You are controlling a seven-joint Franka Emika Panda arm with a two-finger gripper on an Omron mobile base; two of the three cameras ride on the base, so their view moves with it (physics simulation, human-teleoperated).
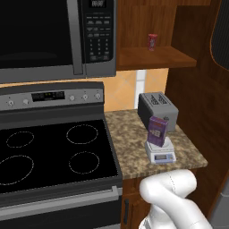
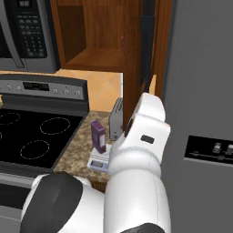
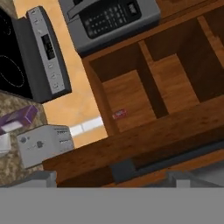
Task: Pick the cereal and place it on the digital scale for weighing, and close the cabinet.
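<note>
The purple cereal box (image 1: 158, 130) stood upright on the white digital scale (image 1: 160, 152), which sat on the granite counter (image 1: 129, 143) just in front of the grey two-slot toaster (image 1: 157, 107), right of the black stove (image 1: 49, 152). By the look of it, the first half of the job was done: the box rested on the platform with nothing holding it.

What remained was the cabinet (image 1: 152, 56). Its shelf lay exposed above the counter, to the right of the microwave (image 1: 53, 36), with a small red can (image 1: 152, 41) standing at the back of it. In the hand view the open compartments were plain, and an upright edge of the dark-panelled door (image 3: 144, 144) ran across the foreground, swung out from the cabinet front.

The claw (image 3: 109, 179) sat at the bottom of the hand view, close up against that door edge, its fingers spread wide with nothing between them. In my judgement it was placed to push the door shut, which had not yet happened.
</note>
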